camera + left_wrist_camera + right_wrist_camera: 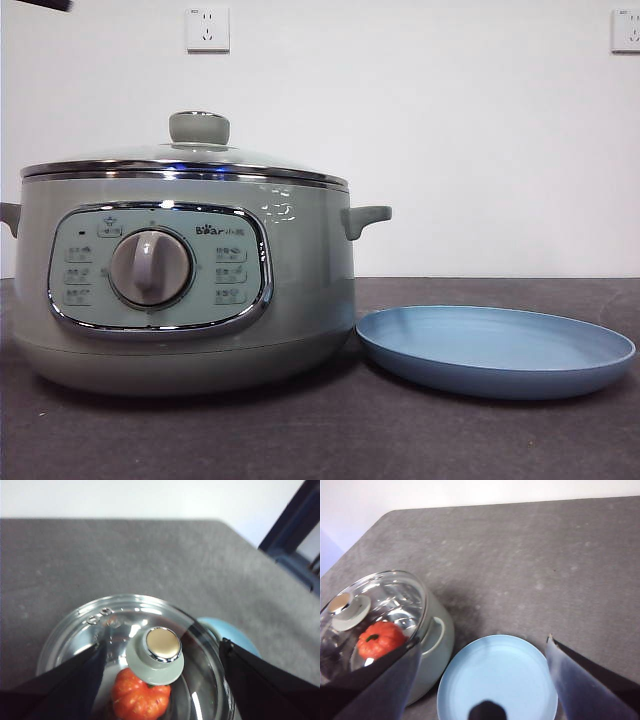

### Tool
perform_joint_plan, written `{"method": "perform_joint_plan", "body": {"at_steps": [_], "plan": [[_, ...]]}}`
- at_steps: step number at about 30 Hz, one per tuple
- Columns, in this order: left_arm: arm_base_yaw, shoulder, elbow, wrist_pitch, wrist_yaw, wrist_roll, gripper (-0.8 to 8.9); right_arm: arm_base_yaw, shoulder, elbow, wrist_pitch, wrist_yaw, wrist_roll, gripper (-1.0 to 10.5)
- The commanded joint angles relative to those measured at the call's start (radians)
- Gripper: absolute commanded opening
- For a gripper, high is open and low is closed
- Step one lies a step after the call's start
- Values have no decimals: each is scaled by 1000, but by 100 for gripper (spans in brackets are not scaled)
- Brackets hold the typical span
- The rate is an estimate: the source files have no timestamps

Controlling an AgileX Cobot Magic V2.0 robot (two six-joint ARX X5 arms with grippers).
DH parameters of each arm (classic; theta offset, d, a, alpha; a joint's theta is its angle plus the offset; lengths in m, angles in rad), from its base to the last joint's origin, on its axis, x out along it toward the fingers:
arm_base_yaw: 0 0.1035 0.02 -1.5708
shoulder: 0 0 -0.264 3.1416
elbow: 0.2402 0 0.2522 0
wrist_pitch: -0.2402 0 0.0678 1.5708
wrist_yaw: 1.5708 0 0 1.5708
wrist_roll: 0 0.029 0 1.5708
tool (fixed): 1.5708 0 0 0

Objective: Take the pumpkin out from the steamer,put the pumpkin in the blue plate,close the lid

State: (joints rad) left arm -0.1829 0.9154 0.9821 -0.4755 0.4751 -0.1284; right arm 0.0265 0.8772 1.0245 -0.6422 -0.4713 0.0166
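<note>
The sage-green steamer (300,260) stands on the left of the dark table with the glass lid (130,155) shut on it, its knob (199,127) on top. The orange-red pumpkin (140,697) lies inside and shows through the lid glass; it also shows in the right wrist view (380,639). It is hidden in the front view. The blue plate (495,350) lies empty just right of the steamer. My left gripper (161,645) is open, high above the lid knob. My right gripper (482,641) is open and empty, high above the plate (505,675).
A black arm tip (45,4) shows at the top left corner of the front view. Two wall sockets (207,28) sit on the white wall behind. A dark blue frame (295,535) stands beyond the table's edge.
</note>
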Motion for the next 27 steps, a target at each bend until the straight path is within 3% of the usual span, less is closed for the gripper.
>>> {"method": "perform_joint_plan", "body": {"at_steps": [1, 4, 11, 27], "plan": [[-64, 88, 68, -69, -38, 74, 377, 12, 0, 0, 5, 1, -7, 414], [-119, 174, 136, -134, -54, 102, 377, 23, 0, 0, 4, 2, -7, 410], [-216, 345, 241, -182, -212, 134, 378, 27, 0, 0, -4, 2, -7, 410], [-303, 506, 248, -137, -322, 160, 377, 27, 0, 0, -13, 3, -7, 410]]}}
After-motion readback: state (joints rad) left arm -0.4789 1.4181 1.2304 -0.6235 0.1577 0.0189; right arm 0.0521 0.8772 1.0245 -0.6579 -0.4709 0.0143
